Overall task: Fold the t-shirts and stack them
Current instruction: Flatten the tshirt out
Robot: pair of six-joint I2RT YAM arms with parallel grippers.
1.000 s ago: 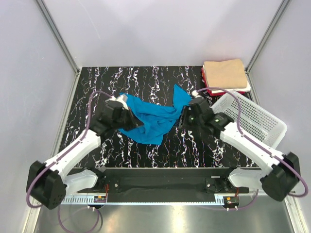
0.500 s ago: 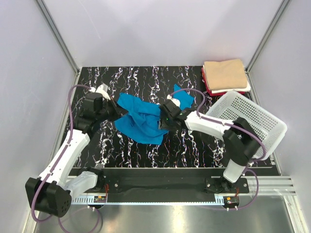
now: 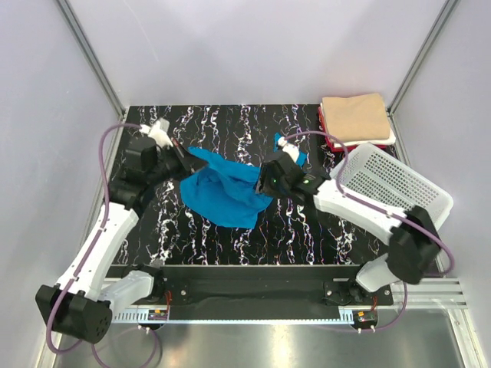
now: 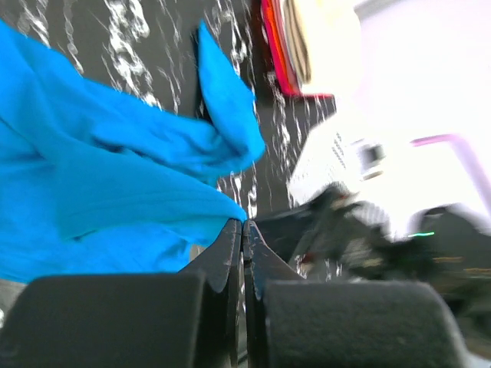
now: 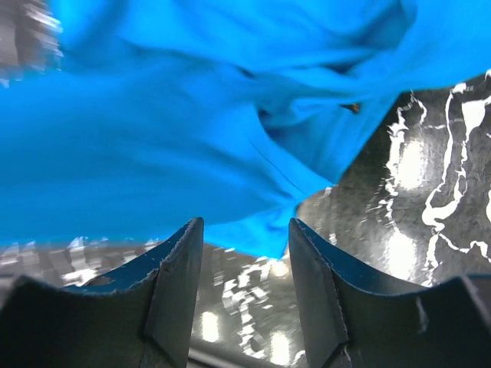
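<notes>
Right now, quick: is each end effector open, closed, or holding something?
Left end effector: closed, apparently pinching the edge of the turquoise t-shirt.
Right end effector: open, holding nothing; the t-shirt lies just ahead.

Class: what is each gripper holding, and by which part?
Left gripper seems to pinch the blue t-shirt at its edge; right gripper, open, holds nothing.

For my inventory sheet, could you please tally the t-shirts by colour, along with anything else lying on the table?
Turquoise-blue t-shirt, crumpled: 1
Tan t-shirt, folded, top of the stack: 1
White t-shirt, folded, in the stack: 1
Red t-shirt, folded, in the stack: 1
White basket: 1
Total: 5
</notes>
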